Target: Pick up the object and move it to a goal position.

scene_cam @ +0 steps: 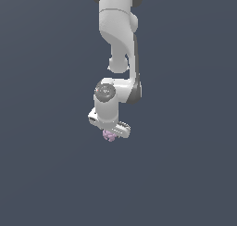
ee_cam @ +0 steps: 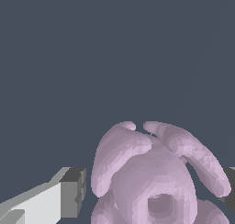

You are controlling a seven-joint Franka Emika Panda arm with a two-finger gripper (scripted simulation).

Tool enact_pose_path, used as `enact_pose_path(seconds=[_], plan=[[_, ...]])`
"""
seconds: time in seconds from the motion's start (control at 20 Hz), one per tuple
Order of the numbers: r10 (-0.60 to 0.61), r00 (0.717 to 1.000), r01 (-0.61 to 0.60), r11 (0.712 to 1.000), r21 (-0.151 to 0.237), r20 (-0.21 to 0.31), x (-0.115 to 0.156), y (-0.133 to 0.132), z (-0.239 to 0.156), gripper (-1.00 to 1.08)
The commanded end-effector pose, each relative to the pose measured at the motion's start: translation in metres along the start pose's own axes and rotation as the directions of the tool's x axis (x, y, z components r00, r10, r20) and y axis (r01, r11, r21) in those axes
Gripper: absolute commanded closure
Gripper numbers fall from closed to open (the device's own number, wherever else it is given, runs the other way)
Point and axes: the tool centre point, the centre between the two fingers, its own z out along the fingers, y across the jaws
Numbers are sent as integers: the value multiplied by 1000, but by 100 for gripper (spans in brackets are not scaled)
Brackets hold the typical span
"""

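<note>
The object point(scene_cam: 109, 136) is a tiny pale pink-lilac knobbly ball that pokes out just under the white hand of the arm in the exterior view. In the wrist view the object point(ee_cam: 151, 172) fills the space between the two fingers of my gripper point(ee_cam: 156, 191). One grey-padded finger point(ee_cam: 69, 195) stands a thin gap away from it. The other finger's pad point(ee_cam: 231, 186) shows only at the picture's edge, right against one of the ball's bumps. My gripper point(scene_cam: 109, 133) straddles the ball with its jaws open; in the exterior view the hand hides its fingers.
The white arm point(scene_cam: 118, 30) comes down from the top of the exterior view. A flat, dark blue-grey ground point(scene_cam: 46, 174) lies all around, and no other object shows.
</note>
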Motion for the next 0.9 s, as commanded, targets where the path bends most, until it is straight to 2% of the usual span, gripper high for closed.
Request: enact_pose_path(seconds=[0.0,0.1,0.15,0.85], plan=[[0,1000,0,1000,1,-1,1,0,5,-92],[0,1000,0,1000,1,-1,1,-1,6,-92],[0,1000,0,1000,1,-1,1,-1,6,108],[0,1000,0,1000,1,-2,5,0,5,108]])
